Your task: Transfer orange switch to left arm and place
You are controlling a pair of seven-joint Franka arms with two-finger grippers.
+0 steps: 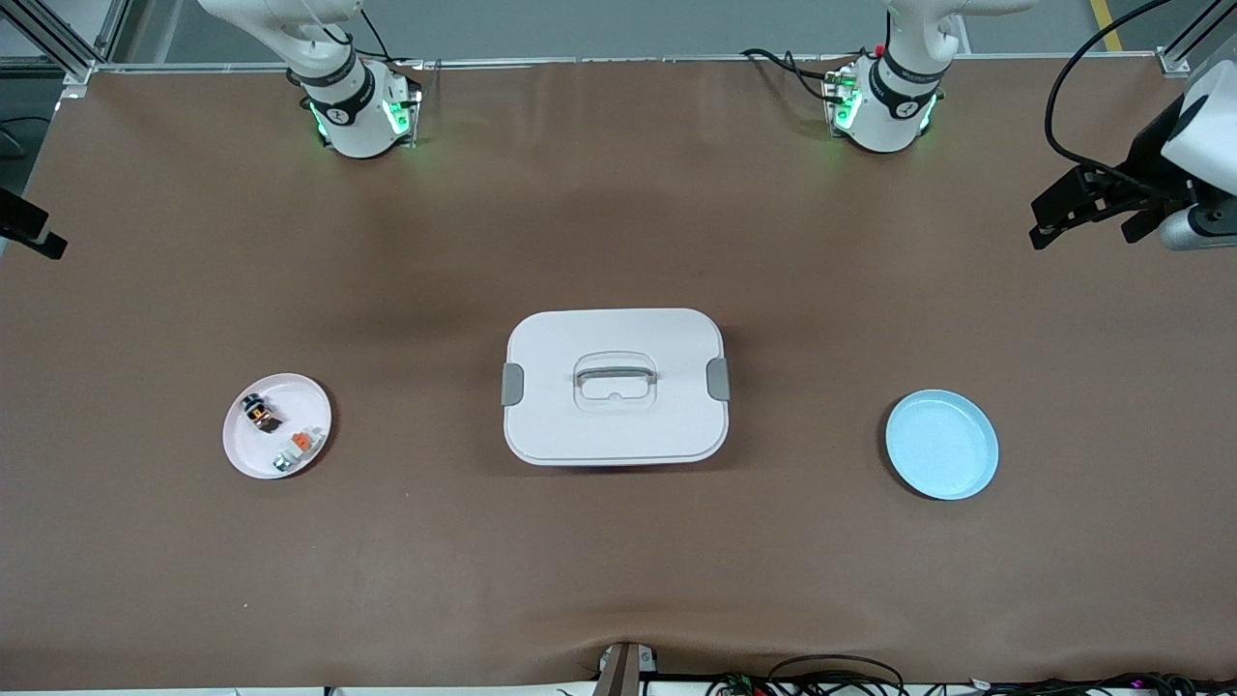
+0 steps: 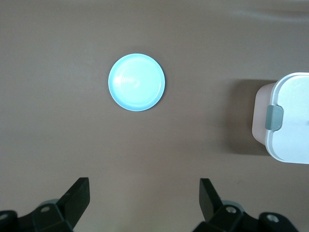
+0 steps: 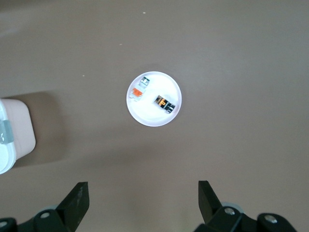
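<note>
Front view shows the orange switch [image 1: 261,415] lying on a pink plate [image 1: 244,452] toward the right arm's end of the table, touching nothing but the plate, with a white-and-grey part [image 1: 296,448] just beside it. Right gripper [image 3: 140,200] hangs high over that plate, left gripper [image 2: 143,197] over bare table near the blue plate [image 2: 136,82] — both spread wide, empty. Likely slips: pinching the wrong part, or clipping the box [image 1: 615,387] between plates.
</note>
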